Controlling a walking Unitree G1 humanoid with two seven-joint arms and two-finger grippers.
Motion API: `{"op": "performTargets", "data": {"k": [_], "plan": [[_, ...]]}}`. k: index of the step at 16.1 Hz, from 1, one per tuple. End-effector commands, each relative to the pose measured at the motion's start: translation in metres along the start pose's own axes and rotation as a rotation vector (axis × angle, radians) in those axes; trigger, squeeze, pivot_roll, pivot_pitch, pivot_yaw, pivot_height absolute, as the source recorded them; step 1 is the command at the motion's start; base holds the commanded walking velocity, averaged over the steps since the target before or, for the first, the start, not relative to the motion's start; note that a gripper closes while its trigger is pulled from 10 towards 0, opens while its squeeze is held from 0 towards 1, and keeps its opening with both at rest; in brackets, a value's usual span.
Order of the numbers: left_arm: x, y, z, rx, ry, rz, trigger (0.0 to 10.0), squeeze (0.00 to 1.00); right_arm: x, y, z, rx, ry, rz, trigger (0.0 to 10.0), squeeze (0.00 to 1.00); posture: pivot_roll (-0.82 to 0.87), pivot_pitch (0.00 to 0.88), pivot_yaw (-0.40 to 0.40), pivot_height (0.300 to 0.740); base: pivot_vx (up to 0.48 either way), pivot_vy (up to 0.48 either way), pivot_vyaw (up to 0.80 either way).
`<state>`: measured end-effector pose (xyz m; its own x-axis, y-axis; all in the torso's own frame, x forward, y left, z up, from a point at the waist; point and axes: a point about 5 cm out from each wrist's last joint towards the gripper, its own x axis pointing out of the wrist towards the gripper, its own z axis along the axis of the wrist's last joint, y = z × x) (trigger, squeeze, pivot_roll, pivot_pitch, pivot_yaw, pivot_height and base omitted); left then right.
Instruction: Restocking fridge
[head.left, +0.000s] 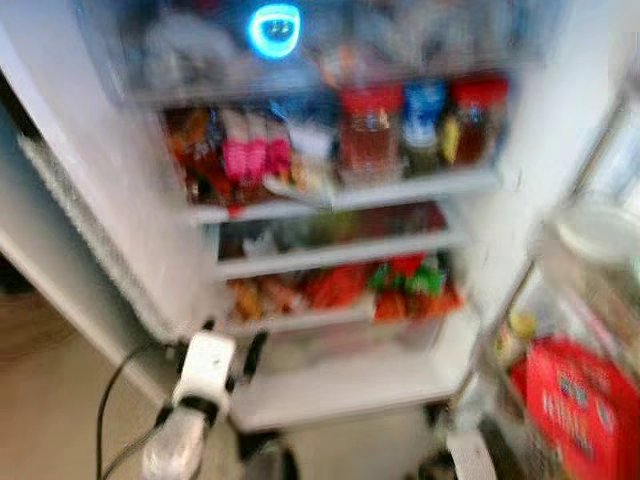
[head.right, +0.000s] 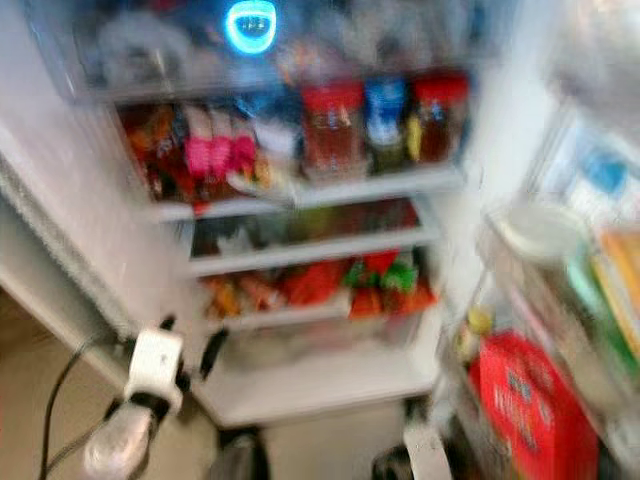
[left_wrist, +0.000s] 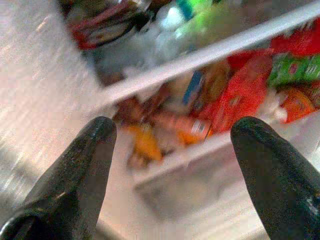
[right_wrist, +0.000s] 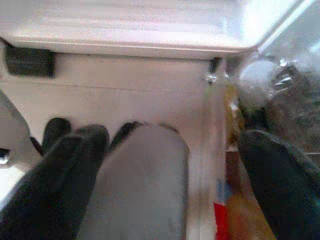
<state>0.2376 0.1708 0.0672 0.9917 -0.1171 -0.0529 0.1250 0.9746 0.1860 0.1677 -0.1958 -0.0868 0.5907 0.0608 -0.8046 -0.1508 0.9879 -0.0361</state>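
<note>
The fridge (head.left: 120, 200) stood open before the robot, its door (head.left: 600, 330) swung out on the robot's right. Both eye views were blurred, so labels and exact contents could not be read.

The left pincer (head.left: 232, 352) was raised in front of the lower shelves, at their left end, just outside the cabinet. In the left wrist view its two black fingers (left_wrist: 75, 170) stood wide apart with nothing between them, aimed at the snack packets (left_wrist: 235, 95) on a lower shelf (head.left: 300, 320). This placement suggested, as a judgement only, an approach to the shelf rather than a delivery, since the pincer carried no item.

The right pincer (right_wrist: 165, 185) hung low by the foot of the fridge. Its fingers stood apart; a pale grey rounded shape (right_wrist: 145, 180) lay between them in the right wrist view. Whether this was a held item or part of the robot's own body could not be determined.

Stock already in place: red-lidded jars (head.left: 372, 128) and pink bottles (head.left: 255, 150) on an upper shelf, red and green packets (head.left: 400, 285) lower down, and a red carton (head.left: 580, 400) in the door rack. A blue ring light (head.left: 274, 30) glowed at the top.

No item awaiting restocking could be identified with confidence. The bottom drawer contents and the door's upper racks were cut off or smeared.
</note>
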Motion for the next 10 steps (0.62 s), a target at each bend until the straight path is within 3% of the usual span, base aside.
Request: {"op": "performTargets", "data": {"k": [1, 5, 8, 10], "plan": [[-0.004, 0.024, -0.01, -0.038, 0.055, 0.125, 10.0, 0.0, -0.003, 0.008, -0.017, 0.01, 0.068, 0.027, 10.0, 0.0, 0.0, 0.0, 0.042, 0.642, 0.0, 0.0, 0.0], [-0.033, 0.078, -0.064, -0.181, 0.287, 0.438, 10.0, 0.0, -0.002, 0.006, -0.015, 0.009, 0.067, 0.025, 10.0, 0.0, 0.02, 0.0, 0.02, 0.642, 0.0, 0.0, 0.0], [-0.054, 0.084, -0.109, -0.262, 0.507, 0.511, 10.0, 0.0, -0.002, 0.005, -0.014, 0.009, 0.065, 0.024, 10.0, 0.0, 0.02, 0.0, 0.01, 0.642, 0.0, 0.0, 0.0], [-0.063, 0.07, -0.132, -0.29, 0.653, 0.442, 10.0, 0.0, -0.002, 0.005, -0.013, 0.005, 0.065, 0.027, 10.0, 0.0, 0.02, 0.0, 0.001, 0.642, 0.0, 0.0, 0.0]]}}
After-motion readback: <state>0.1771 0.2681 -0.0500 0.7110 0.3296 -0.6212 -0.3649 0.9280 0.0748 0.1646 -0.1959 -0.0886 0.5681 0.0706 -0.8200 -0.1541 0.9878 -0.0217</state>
